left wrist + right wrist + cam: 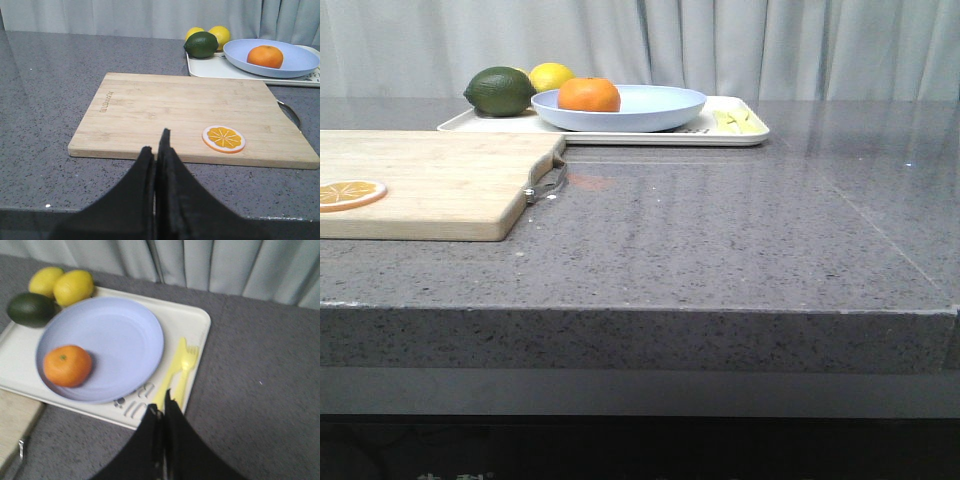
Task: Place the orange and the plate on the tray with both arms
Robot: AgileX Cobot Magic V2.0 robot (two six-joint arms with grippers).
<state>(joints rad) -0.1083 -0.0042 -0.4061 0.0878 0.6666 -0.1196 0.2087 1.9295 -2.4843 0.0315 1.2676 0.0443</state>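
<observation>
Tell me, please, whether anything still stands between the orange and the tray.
Nothing visible does: the orange already lies in the plate, and the plate sits on the tray.

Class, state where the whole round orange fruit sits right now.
The whole bright-orange fruit lies in the pale lavender-blue plate, toward its left side, on the cream-white tray.

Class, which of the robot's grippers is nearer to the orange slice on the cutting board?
Left. The left gripper sits just short of the orange slice on the cutting board; the right gripper is by the tray.
</observation>
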